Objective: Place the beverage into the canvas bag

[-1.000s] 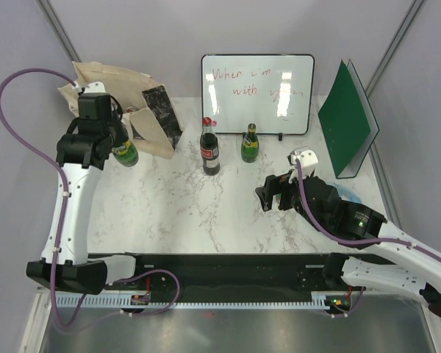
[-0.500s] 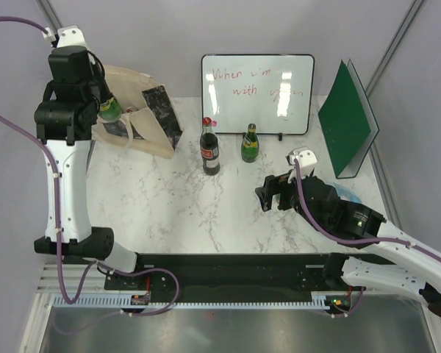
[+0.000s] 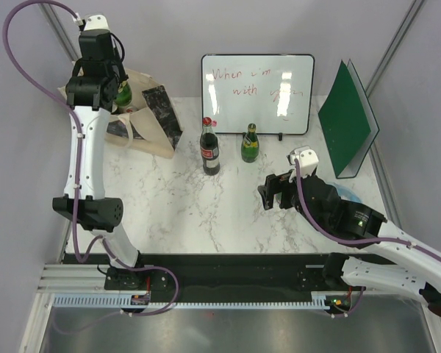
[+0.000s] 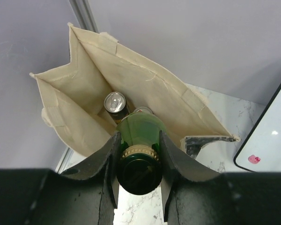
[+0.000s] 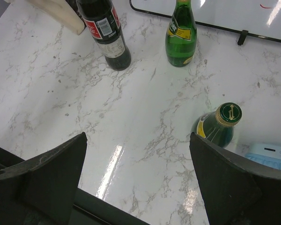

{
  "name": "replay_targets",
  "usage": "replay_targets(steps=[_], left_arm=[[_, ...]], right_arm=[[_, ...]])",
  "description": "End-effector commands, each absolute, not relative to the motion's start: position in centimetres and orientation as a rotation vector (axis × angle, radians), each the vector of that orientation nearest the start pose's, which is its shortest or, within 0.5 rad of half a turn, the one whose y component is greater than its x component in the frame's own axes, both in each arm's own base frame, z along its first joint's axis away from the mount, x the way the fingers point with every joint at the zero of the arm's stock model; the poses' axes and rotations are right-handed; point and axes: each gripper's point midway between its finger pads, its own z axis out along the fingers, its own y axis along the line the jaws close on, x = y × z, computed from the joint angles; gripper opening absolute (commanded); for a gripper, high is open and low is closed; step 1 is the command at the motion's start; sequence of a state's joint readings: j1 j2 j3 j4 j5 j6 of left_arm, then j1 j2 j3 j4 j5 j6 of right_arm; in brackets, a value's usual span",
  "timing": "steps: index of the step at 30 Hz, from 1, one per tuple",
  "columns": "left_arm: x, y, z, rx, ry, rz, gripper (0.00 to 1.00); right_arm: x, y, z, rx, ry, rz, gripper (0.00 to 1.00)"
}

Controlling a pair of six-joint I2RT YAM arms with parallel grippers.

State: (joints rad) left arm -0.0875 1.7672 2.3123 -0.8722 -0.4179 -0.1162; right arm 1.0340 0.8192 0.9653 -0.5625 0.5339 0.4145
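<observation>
My left gripper [image 3: 112, 94] is raised high at the back left, shut on the neck of a green glass bottle [image 4: 139, 136], which also shows from above [image 3: 123, 94]. It holds the bottle over the open mouth of the beige canvas bag [image 4: 84, 79], whose black print faces right [image 3: 162, 110]. A can with a silver top [image 4: 114, 101] stands inside the bag. My right gripper [image 5: 138, 154] is open and empty above the marble table, beside a green bottle with a gold cap [image 5: 218, 124].
A dark cola bottle [image 3: 209, 147] and a green bottle [image 3: 250, 143] stand mid-table before a whiteboard [image 3: 257, 92]. They also show in the right wrist view: cola bottle [image 5: 105, 35], green bottle [image 5: 181, 35]. A green folder [image 3: 347, 129] stands at the right. A light blue object [image 5: 271, 157] lies near.
My left arm has lifted the green bottle from beside the bag up and back, then right, to above the bag's opening. My right arm has not moved.
</observation>
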Motion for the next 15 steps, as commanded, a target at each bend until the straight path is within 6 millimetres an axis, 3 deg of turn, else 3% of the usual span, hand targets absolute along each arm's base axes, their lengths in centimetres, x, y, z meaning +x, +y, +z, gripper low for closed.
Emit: replay_targets(steps=[1, 3, 4, 9, 15], left_arm=[[47.4, 3.4, 50.5, -0.375, 1.57, 0.231, 0.02], [47.8, 3.3, 50.6, -0.39, 1.537, 0.211, 0.02], [48.3, 3.2, 49.4, -0.391, 1.556, 0.211, 0.02], [50.2, 2.0, 47.4, -0.389, 1.589, 0.141, 0.02], [51.5, 0.6, 42.6, -0.423, 1.683, 0.056, 0.02]], right_arm=[[20.7, 19.0, 28.5, -0.238, 1.908, 0.418, 0.98], [20.7, 19.1, 28.5, -0.241, 1.907, 0.416, 0.98], [20.8, 19.2, 28.4, -0.249, 1.91, 0.408, 0.98], [21.0, 19.3, 28.3, -0.253, 1.91, 0.396, 0.98], [21.4, 20.1, 27.7, -0.261, 1.922, 0.393, 0.98]])
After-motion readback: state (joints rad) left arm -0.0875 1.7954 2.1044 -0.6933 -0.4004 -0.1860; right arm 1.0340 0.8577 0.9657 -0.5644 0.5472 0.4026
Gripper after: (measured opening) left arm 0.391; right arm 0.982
